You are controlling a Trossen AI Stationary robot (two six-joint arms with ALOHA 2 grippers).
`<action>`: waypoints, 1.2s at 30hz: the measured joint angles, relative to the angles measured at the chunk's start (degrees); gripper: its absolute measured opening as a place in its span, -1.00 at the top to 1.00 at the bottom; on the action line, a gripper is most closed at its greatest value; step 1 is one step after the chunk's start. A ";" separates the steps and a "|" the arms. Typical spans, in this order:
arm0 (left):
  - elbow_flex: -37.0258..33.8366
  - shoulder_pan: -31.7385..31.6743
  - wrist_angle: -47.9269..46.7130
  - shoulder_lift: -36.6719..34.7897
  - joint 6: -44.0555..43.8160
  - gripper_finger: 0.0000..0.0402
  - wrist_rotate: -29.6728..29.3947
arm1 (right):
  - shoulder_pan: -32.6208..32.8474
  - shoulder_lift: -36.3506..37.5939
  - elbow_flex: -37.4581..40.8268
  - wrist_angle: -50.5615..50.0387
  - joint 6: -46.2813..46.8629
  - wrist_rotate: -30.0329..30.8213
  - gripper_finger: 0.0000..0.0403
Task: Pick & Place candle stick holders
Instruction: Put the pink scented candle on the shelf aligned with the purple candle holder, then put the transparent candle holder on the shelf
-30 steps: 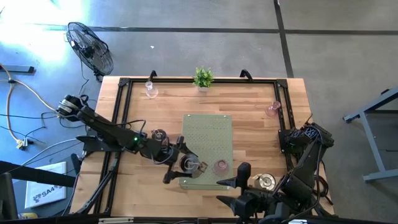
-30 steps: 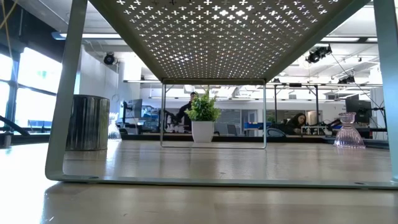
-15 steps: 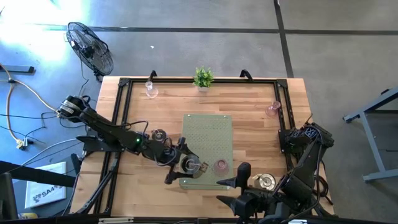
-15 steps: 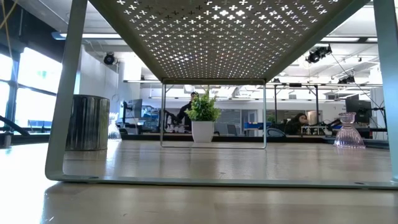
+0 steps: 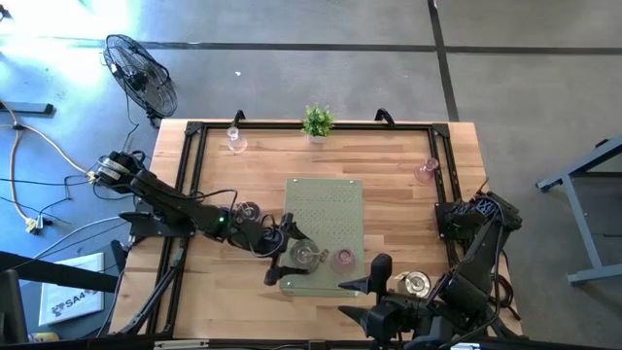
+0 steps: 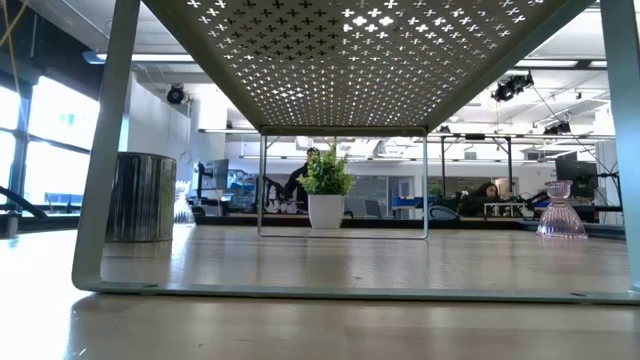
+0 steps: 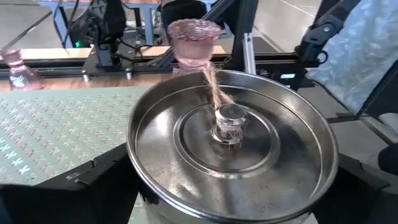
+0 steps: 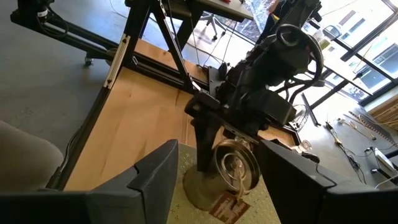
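Observation:
My left gripper reaches from the table's left and is open around a shiny silver candle holder over the near left part of the green perforated stand. The holder's round dish fills the left wrist view. A pink glass holder stands on the stand just right of it. My right gripper waits open at the near edge. A second silver holder stands on the table left of the stand, and a third near my right arm. My left gripper is open around the silver holder at opposite sides of its round outer wall, one finger on each side. The fingers come level from the table's left. The holder sits upright, dish up, over the green stand; I cannot tell whether it rests on it.
A clear glass holder stands at the far left and a pink one at the far right, inside the black frame. A small potted plant stands at the far edge. A fan stands on the floor.
My left gripper has gone a little toward the table's right edge with the silver holder, which now stands farther in over the green stand and closer to the pink glass holder.

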State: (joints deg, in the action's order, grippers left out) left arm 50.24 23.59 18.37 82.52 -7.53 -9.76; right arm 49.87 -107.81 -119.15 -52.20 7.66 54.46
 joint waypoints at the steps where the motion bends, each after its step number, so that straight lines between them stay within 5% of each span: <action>1: 0.00 0.02 0.25 0.04 0.30 -0.80 0.48 | 0.00 0.00 0.00 -0.04 0.00 0.01 -0.07; 8: 0.00 0.02 2.52 0.13 1.38 -0.90 4.24 | 0.00 0.00 0.00 -1.88 1.81 0.02 -0.07; 36: 4.26 0.04 2.08 -1.48 8.03 -0.94 4.09 | 0.02 0.00 0.02 -2.58 2.80 -0.04 -0.07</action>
State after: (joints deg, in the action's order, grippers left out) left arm 54.50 23.64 20.45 81.04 0.50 -5.67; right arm 49.89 -107.81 -119.13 -54.78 10.46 54.41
